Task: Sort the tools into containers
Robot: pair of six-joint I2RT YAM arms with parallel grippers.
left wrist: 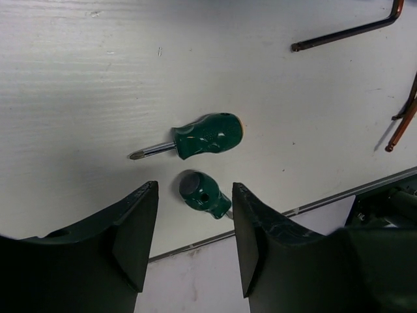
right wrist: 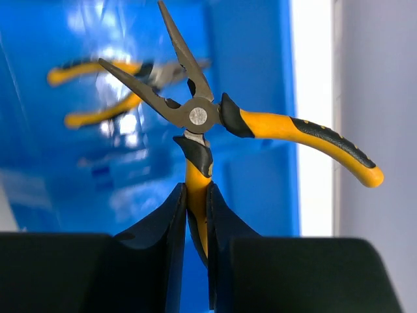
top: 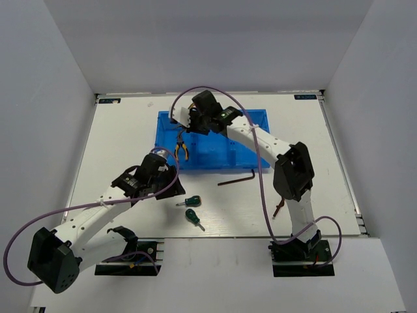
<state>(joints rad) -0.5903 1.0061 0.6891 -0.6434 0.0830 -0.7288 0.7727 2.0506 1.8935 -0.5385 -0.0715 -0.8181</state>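
No legible text or markings.

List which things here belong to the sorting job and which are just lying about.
Job: bright blue plastic bin; yellow-handled pliers in the right hand; second yellow-handled pliers, blurred, in the bin; two stubby green screwdrivers; dark L-shaped hex keys.
Just there: purple cables; white table.

Two pliers [right wrist: 198,116], two screwdrivers [left wrist: 208,135], perhaps three hex keys [left wrist: 345,29]
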